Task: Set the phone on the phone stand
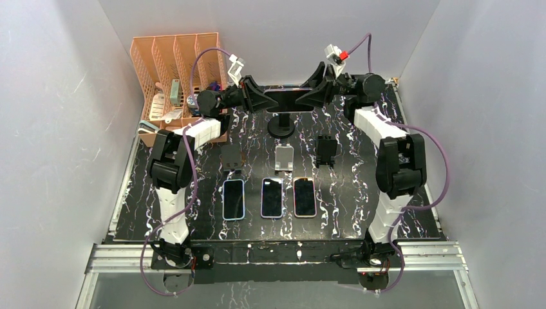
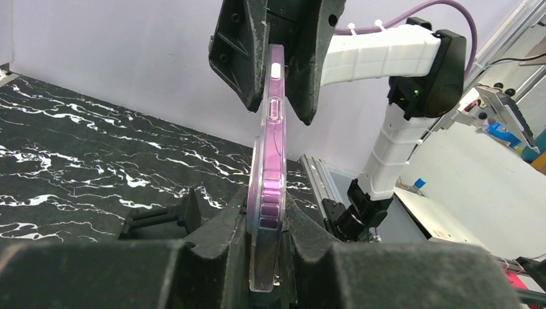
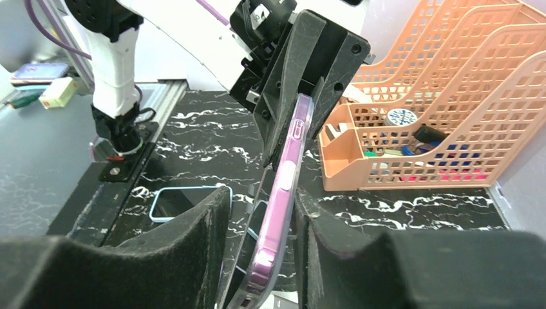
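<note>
A purple-cased phone (image 1: 286,98) hangs level, screen toward the front, above a black round-based phone stand (image 1: 281,125) at the back middle of the table. My left gripper (image 1: 259,98) is shut on its left end; in the left wrist view both pads press the phone (image 2: 270,161) at the gripper (image 2: 267,209). My right gripper (image 1: 315,94) straddles the right end. In the right wrist view the phone (image 3: 286,174) rests against one finger, with a gap to the other, so this gripper (image 3: 264,212) is open.
Three phones (image 1: 234,199) (image 1: 272,197) (image 1: 304,197) lie in a row at the front middle. Three small stands (image 1: 230,156) (image 1: 284,158) (image 1: 326,150) stand behind them. An orange file organizer (image 1: 174,64) sits at the back left, also in the right wrist view (image 3: 451,96).
</note>
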`<action>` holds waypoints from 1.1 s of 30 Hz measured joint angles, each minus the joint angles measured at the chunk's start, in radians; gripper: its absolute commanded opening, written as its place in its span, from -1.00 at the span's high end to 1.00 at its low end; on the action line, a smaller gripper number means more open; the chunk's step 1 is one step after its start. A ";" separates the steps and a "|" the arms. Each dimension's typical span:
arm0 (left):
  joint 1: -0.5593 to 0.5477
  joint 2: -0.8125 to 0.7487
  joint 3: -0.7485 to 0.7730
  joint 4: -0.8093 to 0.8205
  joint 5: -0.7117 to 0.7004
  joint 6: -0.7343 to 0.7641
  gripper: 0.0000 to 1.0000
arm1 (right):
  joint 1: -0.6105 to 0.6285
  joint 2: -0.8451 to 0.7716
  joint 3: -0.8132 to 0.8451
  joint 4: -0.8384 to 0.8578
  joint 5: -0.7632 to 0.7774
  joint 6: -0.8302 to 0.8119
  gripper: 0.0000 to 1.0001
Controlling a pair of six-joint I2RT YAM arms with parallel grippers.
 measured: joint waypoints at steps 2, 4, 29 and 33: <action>0.000 0.002 0.000 0.000 0.001 0.000 1.00 | 0.000 0.035 0.026 0.077 -0.004 0.094 0.17; 0.000 0.008 0.000 -0.001 0.000 0.000 1.00 | 0.000 0.066 0.050 0.121 -0.008 0.172 0.24; 0.002 0.031 0.008 0.004 -0.027 0.004 1.00 | 0.032 0.133 0.094 0.188 0.046 0.379 -0.22; 0.004 0.031 0.010 0.001 -0.035 0.008 1.00 | 0.033 0.133 0.069 0.196 0.101 0.373 -0.20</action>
